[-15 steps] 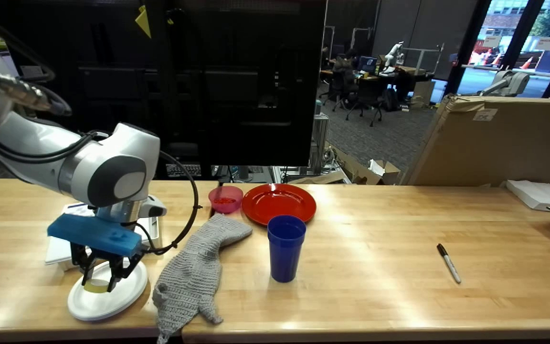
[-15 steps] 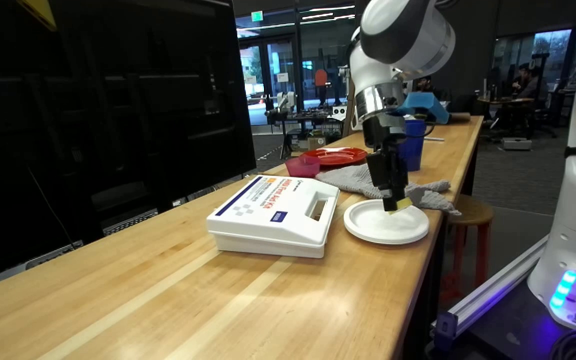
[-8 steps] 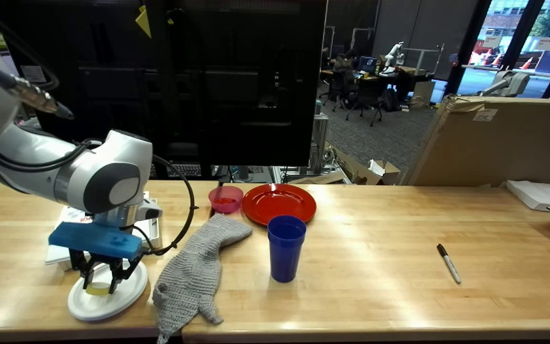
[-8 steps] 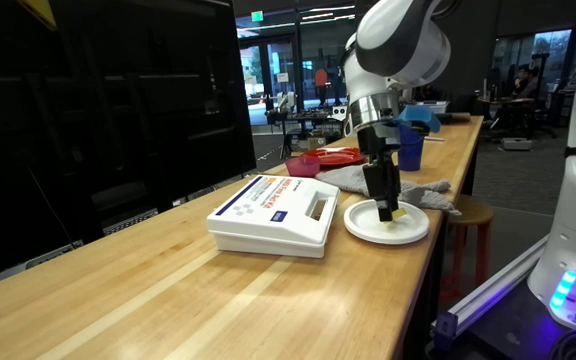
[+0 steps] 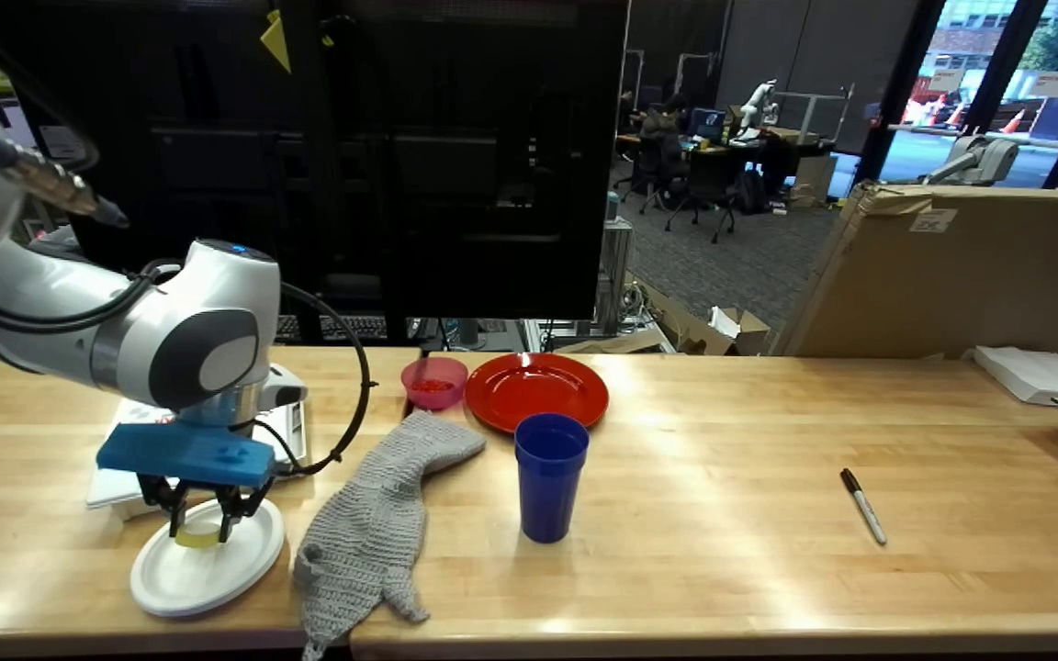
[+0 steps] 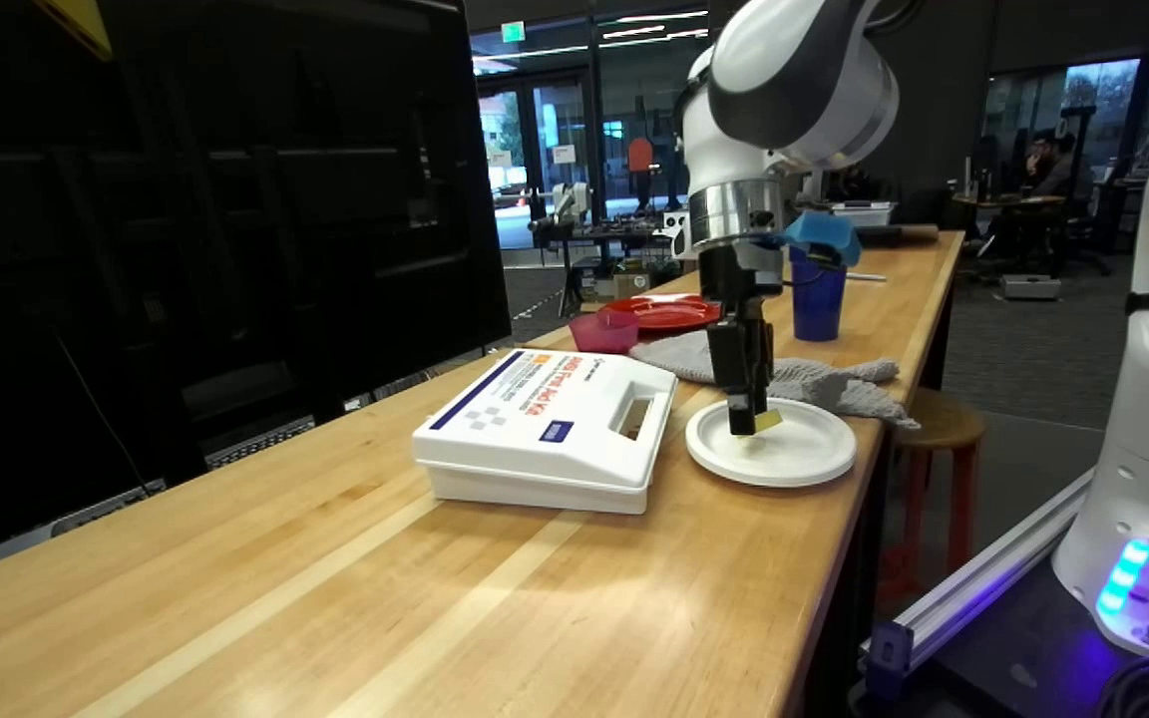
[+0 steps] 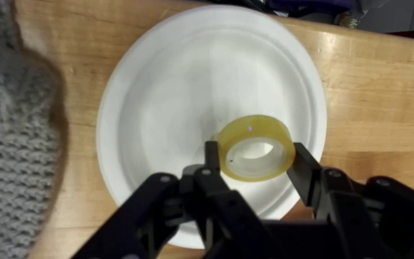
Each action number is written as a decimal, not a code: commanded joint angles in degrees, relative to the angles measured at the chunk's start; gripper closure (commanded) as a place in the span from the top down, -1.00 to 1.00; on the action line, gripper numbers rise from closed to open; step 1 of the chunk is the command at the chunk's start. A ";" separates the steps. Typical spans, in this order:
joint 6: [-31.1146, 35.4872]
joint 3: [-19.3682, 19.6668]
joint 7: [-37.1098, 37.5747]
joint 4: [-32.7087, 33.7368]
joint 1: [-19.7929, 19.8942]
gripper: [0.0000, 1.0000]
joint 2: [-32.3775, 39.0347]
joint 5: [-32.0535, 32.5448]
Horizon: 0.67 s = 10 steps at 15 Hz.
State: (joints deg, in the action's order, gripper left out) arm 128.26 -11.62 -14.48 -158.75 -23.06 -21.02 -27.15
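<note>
A pale wood worktable (image 5: 722, 532) stands in a lab-like room, backed by a tall black panel (image 5: 492, 220) at upper left and a broad cardboard box (image 5: 961, 275) at right in an exterior view. Right of center in the wrist view, the robot's gripper (image 7: 255, 156) clasps a roll of tape (image 7: 253, 126), jaws set narrow against opposite sides of the ring, over a white plate (image 7: 192, 72). Whether the roll's lower edge touches the plate cannot be told.

The tape appears light, firm and hard to break, though its smooth outer band may slip or pivot; a grip straight across the outer wall, as here, seems the soundest, with even pressure to keep the core round. Being circular, the roll has no true long axis: its widest visible span runs left to right between the jaws, while the hole faces the camera, tipped toward the bottom of the frame.

A gray knitted piece (image 5: 368, 523) lies at lower left of center in an exterior view, with a blue cup (image 5: 550, 496), red plate (image 5: 538, 395) and pink bowl (image 5: 433, 401) near it and a marker (image 5: 864, 508) at right. A first-aid kit (image 6: 545, 414) sits just beside the white plate.
</note>
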 commanded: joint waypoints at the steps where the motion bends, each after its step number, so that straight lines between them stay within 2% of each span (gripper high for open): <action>1: 0.43 0.35 -2.08 -0.86 -0.97 0.55 -1.71 -0.94; 4: 0.43 0.16 -4.03 -0.59 -0.95 0.96 -1.29 0.51; 10: -0.89 1.32 -9.73 -0.22 -1.63 1.00 -0.87 -0.78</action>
State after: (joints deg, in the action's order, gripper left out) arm 128.07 -11.30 -21.61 -158.80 -23.61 -21.20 -27.12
